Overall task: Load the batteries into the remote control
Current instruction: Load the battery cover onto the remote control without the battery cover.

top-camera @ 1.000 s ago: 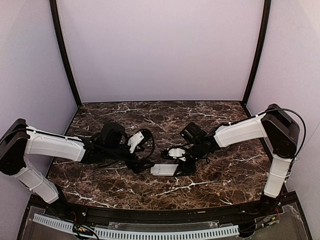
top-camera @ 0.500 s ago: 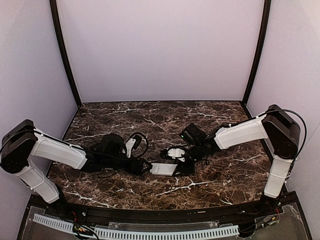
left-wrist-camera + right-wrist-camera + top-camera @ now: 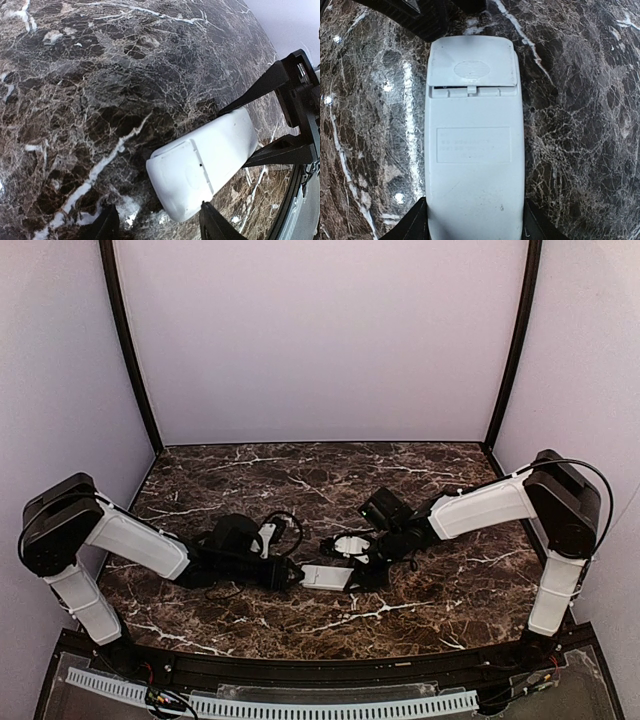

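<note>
Remote control (image 3: 327,577) lies back-up on the marble table (image 3: 450,590), near the middle, between the two arms. Right gripper (image 3: 475,223) pinches it: one black finger pressed on each long side at the end away from the battery cover (image 3: 471,62). Left gripper (image 3: 160,223) is spread, its fingertips (image 3: 108,224) low at the table. The remote's cover end sits just ahead of them, between the two tips.

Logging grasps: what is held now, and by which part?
The right gripper holds the slim white plastic remote control by its long edges, at the end away from the battery cover. The left gripper holds nothing.
</note>
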